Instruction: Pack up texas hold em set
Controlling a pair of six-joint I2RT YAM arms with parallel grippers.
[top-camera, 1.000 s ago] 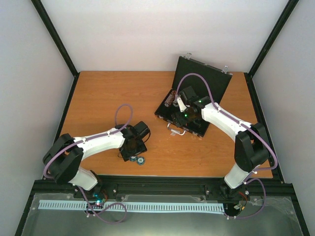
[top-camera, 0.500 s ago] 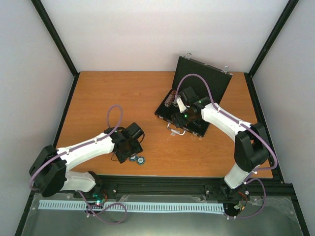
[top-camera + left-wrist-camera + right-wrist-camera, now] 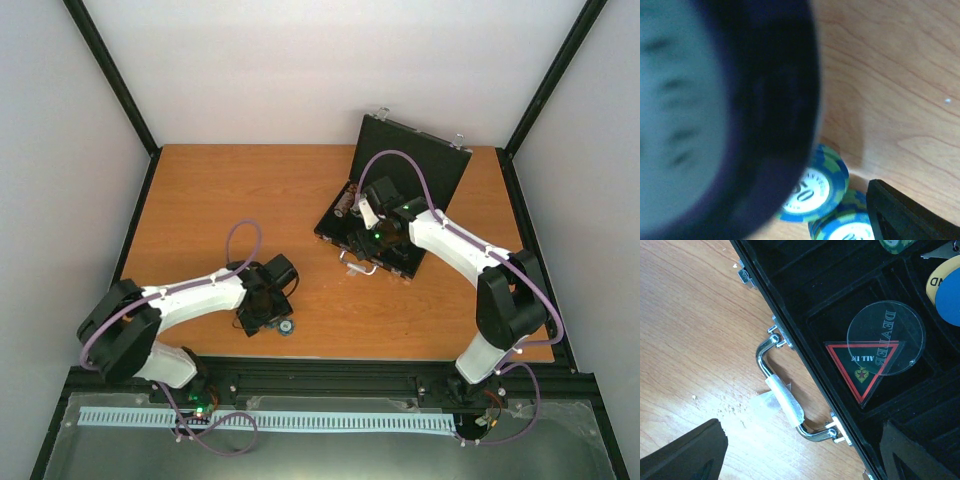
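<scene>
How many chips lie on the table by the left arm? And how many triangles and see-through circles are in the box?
Chips on the table: more than 2
Triangles: 1
Clear circles: 1
Total: more than 4

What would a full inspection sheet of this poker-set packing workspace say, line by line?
Surface: wooden table.
Job's things: black case open, lid upright; ALL IN triangle token and clear DEALER disc overlapping in one compartment; several blue-green chips on the wood.
Clutter: pale specks near the case handle.
Grippers: right gripper open above the handle; left gripper at the chips, state unclear.
Cables: purple cable loops on each arm.
Surroundings: white walls, black frame posts.
</scene>
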